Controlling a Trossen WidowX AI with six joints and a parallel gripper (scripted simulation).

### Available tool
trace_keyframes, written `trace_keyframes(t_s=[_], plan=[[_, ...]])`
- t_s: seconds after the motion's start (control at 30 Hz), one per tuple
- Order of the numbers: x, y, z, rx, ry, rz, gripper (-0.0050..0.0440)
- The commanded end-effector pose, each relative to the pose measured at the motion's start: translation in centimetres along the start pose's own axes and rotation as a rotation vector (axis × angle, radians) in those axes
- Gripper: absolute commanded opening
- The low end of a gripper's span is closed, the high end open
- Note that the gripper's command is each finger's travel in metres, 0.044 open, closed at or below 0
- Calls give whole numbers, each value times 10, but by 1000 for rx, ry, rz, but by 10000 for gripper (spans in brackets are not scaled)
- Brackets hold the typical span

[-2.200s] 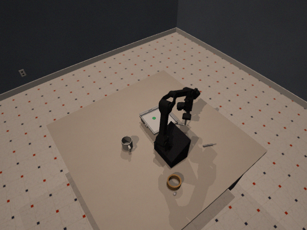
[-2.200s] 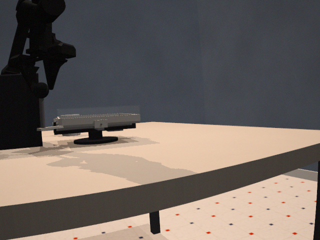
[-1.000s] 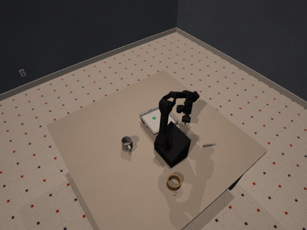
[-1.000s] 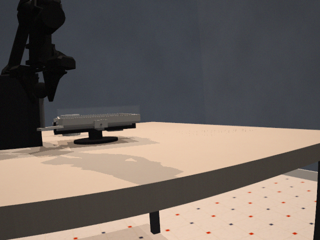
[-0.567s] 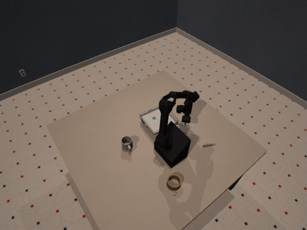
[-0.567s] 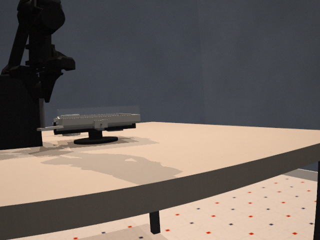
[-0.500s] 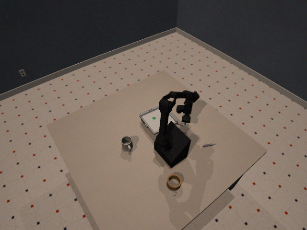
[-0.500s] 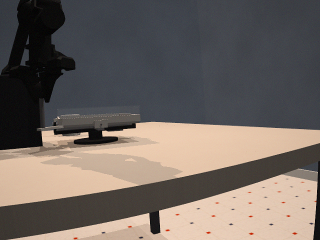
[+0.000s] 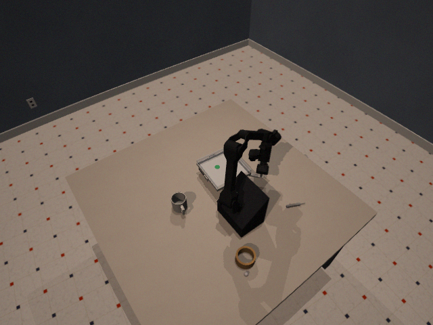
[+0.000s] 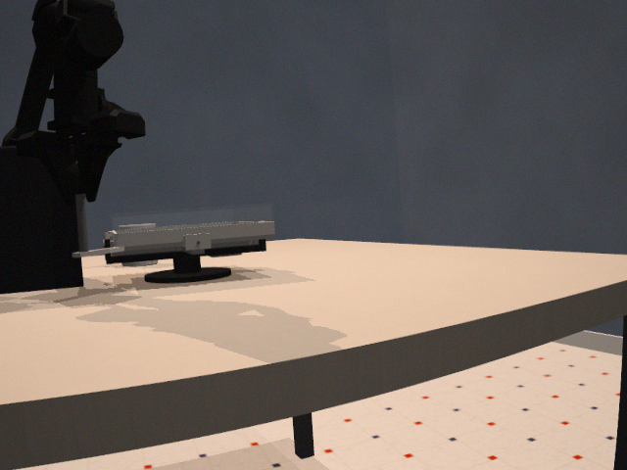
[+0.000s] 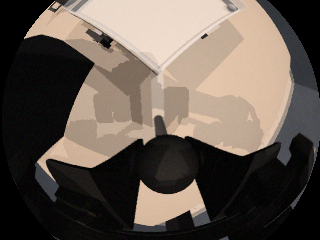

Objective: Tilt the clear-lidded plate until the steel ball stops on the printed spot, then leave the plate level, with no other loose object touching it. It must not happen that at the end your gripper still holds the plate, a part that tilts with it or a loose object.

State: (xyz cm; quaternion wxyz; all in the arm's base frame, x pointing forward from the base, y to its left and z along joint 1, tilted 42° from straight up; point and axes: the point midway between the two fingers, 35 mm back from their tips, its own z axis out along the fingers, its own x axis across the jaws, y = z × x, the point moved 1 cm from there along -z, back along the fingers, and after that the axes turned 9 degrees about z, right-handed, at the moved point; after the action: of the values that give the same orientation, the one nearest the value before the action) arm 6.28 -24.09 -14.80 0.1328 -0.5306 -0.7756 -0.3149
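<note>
The clear-lidded plate (image 9: 207, 176) (image 10: 202, 237) (image 11: 134, 16) sits level on a black pedestal (image 10: 187, 274). Its green spot (image 9: 217, 166) shows near the far side. I cannot make out the steel ball on it. A thin grey handle tab (image 10: 93, 252) (image 11: 160, 80) sticks out of the plate's near corner. My gripper (image 9: 262, 172) (image 10: 90, 194) (image 11: 163, 142) hangs above the end of that tab, holding the ball knob on the post there. In the wrist view its fingers are shut on a dark round ball (image 11: 166, 163).
The arm's black base block (image 9: 248, 210) stands beside the plate. A metal mug (image 9: 178, 202) stands to the left. A grey pen-like stick (image 9: 294, 204) lies to the right. An orange tape ring (image 9: 245, 255) and a small white ball (image 9: 246, 273) lie near the front.
</note>
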Motion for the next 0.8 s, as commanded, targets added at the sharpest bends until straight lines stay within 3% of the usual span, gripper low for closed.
trace_keyframes(t_s=[0.0,0.77], plan=[[7,1,-1,-4,2,7,150],[-4,2,0,-4,-5,7,150]])
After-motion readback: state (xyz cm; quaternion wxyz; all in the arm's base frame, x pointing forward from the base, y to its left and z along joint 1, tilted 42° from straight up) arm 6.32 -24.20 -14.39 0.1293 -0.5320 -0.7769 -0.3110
